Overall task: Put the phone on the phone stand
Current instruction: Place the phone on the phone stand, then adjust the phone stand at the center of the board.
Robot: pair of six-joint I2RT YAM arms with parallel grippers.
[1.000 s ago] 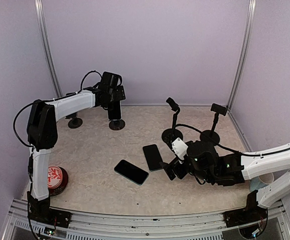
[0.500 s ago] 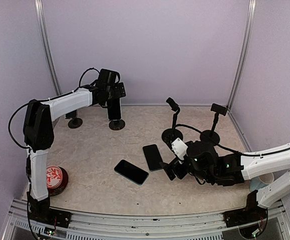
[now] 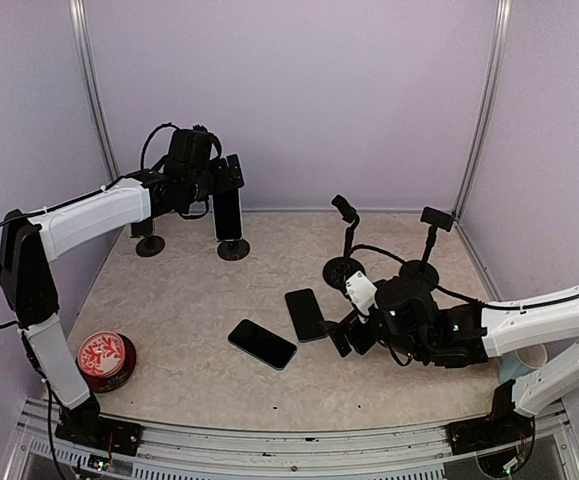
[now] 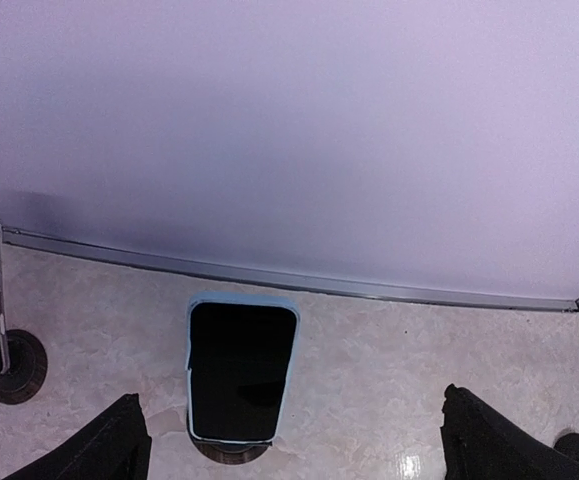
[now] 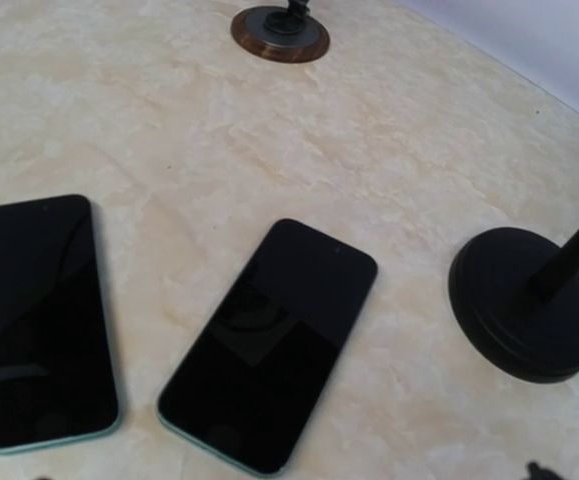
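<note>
Since one phone (image 4: 241,370) already sits upright on its stand (image 4: 231,452) back left, the left tool (image 3: 231,172) hangs spread and empty just above it. The right tool (image 3: 341,338), spread too, hovers low beside a flat phone (image 5: 269,345) on the worktop (image 5: 219,120), likely the next for an empty stand (image 3: 347,240).

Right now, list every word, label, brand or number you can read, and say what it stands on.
No text is readable.
Red tin: white markings on its lid, too small to read.
Phone on the stand and both flat phones: screens dark, nothing printed showing.
</note>
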